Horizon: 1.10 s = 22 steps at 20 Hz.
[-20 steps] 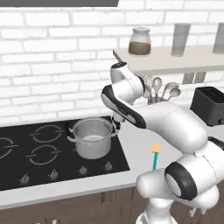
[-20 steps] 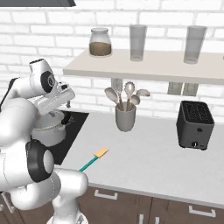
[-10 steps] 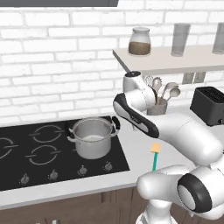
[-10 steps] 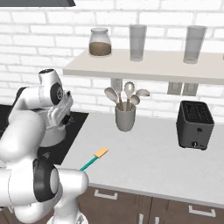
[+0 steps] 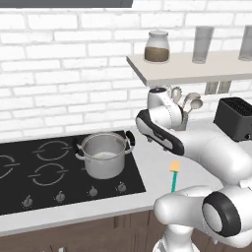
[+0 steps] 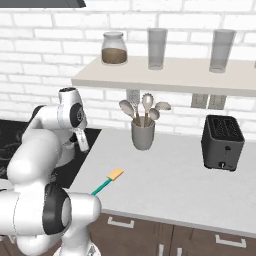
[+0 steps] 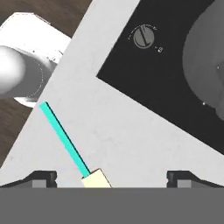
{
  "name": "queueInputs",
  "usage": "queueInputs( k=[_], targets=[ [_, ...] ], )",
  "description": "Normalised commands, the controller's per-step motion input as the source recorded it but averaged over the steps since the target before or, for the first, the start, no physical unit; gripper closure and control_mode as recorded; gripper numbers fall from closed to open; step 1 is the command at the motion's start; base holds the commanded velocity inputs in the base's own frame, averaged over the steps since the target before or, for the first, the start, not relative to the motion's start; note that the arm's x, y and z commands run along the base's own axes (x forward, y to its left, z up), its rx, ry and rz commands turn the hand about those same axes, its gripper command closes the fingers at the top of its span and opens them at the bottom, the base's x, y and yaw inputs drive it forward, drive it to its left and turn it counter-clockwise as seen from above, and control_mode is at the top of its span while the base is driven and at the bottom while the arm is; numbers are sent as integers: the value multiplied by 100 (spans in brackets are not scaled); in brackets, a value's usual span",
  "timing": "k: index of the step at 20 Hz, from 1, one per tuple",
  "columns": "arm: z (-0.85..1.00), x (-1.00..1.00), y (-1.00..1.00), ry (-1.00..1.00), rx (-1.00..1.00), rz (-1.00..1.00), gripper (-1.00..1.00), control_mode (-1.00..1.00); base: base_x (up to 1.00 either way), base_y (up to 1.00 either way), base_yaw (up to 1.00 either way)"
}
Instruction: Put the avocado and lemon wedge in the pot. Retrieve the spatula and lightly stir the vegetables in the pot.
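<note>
The steel pot [image 5: 103,156] stands on the right front burner of the black cooktop [image 5: 29,167]; its grey side shows at the right of the hand view [image 7: 208,65]. Its contents are hard to make out, and the avocado and lemon wedge are hidden. The spatula [image 5: 173,178] lies flat on the white counter right of the cooktop, yellow head away from the front edge. It also appears in the right base view [image 6: 107,181]. My gripper [image 7: 113,178] hangs open above the counter, and the spatula head [image 7: 97,179] lies between its fingertips with the teal handle [image 7: 65,140] running away. The hand [image 6: 81,142] hovers above the spatula.
A grey utensil cup [image 6: 142,136] with spoons stands against the brick wall, and a black toaster [image 6: 222,143] sits to its right. The shelf [image 6: 165,76] above carries a jar and glasses. A cooktop knob [image 7: 144,37] lies near the spatula, and the counter's front edge is close.
The arm has swung right from beside the pot out over the counter and now hangs above the spatula. The jaws stayed open; the pot and spatula have not moved.
</note>
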Motion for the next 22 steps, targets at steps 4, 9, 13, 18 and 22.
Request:
queueInputs(
  k=[4,9,13,18,22],
  targets=[
    [-38,-17,-36,0,0,51,-100,-100,0,0,0],
    [-56,-47,-7,0,3,34,-100,-100,0,0,0],
    [-49,-8,0,5,1,13,-100,-100,0,0,0],
    [-36,0,-3,9,0,12,-100,-100,0,0,0],
    [-3,-22,-18,2,0,10,-100,-100,0,0,0]
  ],
)
